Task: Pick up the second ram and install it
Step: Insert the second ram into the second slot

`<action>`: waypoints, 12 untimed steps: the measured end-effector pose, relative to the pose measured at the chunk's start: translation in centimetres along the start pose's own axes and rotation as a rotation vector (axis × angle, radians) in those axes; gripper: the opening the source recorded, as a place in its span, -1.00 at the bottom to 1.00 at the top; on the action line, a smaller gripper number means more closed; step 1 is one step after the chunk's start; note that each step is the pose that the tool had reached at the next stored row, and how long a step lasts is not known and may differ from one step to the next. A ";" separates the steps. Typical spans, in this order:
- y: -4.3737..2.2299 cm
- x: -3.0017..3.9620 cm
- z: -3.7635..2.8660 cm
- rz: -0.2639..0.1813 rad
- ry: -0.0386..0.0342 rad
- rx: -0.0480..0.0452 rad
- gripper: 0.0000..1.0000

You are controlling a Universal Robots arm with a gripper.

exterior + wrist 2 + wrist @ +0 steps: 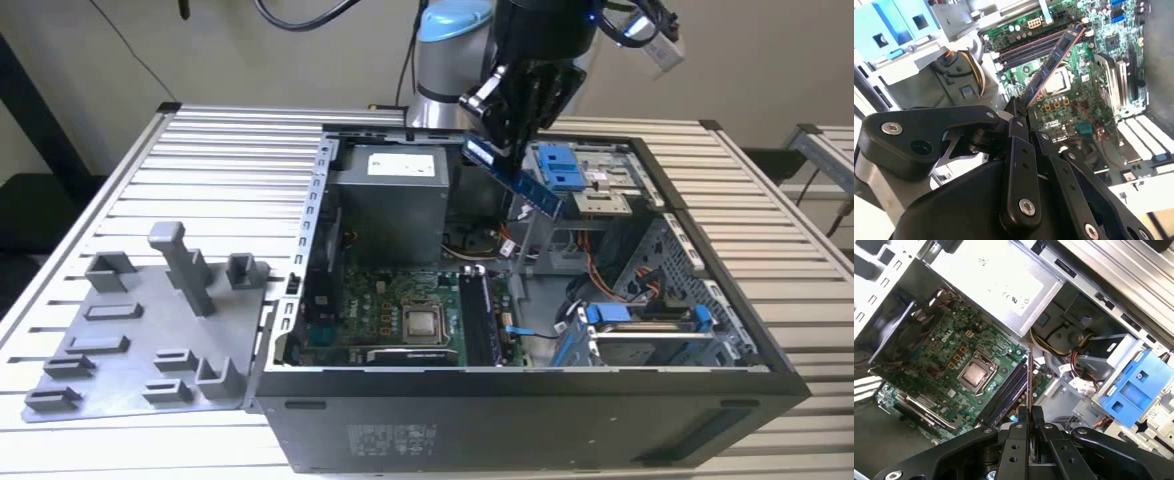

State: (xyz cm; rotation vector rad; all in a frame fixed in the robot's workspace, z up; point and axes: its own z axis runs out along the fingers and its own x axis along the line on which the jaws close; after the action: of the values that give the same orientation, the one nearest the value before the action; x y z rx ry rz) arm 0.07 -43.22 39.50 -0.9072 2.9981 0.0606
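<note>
black gripper (499, 138) around second ram (537, 187)

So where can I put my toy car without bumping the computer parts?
On the slatted table behind the grey holder tray, or on the strip at the exterior view's right of the case. Inside the case is crowded, with the gripper holding the second ram above it.

A slatted metal table (120, 180) stands before a plain pale wall (267, 60), evenly lit.
</note>
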 end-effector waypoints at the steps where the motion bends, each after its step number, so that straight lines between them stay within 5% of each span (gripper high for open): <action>1: 0.00 0.00 0.01 0.018 -0.0006 0.0004 -0.72; 12: 0.00 0.00 0.10 0.218 -0.0075 0.0043 -0.72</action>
State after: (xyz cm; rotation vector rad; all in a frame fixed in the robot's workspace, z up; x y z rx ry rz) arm 0.07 -43.22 39.40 -0.5742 3.0751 0.0586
